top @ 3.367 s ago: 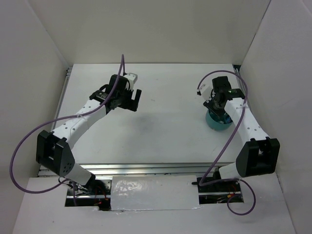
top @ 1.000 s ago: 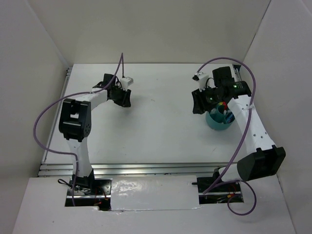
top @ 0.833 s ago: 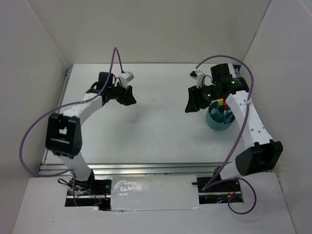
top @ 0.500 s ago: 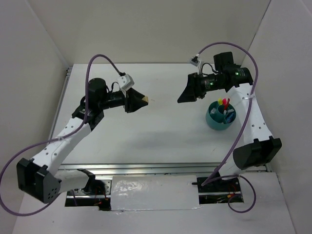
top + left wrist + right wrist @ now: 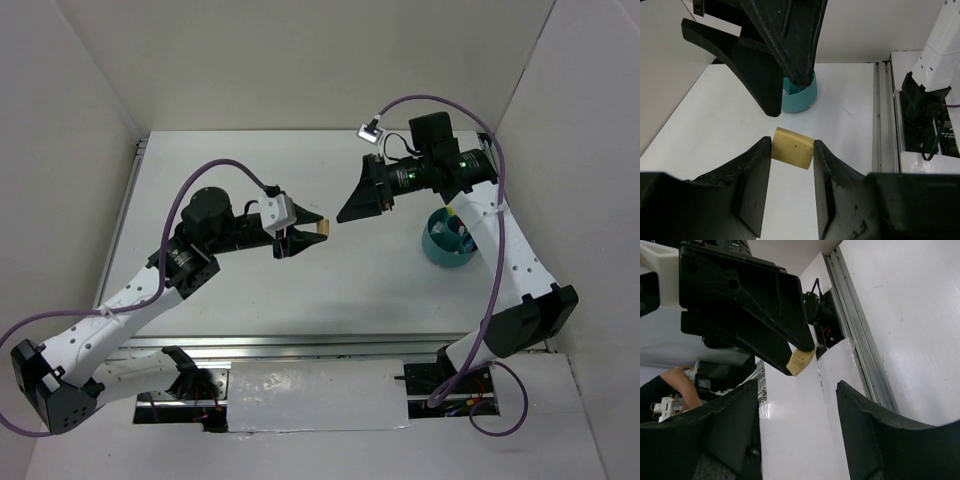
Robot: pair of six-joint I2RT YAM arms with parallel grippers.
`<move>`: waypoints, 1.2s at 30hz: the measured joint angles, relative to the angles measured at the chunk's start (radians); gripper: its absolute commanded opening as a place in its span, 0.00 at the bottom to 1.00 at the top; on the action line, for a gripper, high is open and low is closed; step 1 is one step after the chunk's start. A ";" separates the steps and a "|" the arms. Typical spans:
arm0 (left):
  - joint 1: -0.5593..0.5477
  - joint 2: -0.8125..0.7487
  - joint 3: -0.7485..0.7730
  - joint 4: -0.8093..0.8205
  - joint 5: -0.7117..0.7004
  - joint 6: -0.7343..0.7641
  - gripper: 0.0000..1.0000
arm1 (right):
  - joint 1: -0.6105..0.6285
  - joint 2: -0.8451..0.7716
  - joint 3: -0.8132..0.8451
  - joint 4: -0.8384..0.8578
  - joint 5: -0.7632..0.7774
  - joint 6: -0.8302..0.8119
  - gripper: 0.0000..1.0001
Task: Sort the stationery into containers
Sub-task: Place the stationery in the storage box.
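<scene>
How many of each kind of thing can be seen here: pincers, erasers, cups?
Pincers: 2, the left pincer and the right pincer
Erasers: 1, the tan eraser gripped in the left pincer
Cups: 1, the teal cup
Total: 4

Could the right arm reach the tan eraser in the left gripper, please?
Probably yes: the right gripper is open, facing the tan eraser, which protrudes from the left gripper, nothing between.

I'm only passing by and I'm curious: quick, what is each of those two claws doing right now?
Left gripper: closed, holding a tan eraser.
Right gripper: open, holding nothing.
</scene>
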 measured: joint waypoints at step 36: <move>-0.070 0.089 0.061 -0.059 -0.219 0.062 0.99 | 0.043 -0.026 -0.045 0.027 0.296 -0.042 0.00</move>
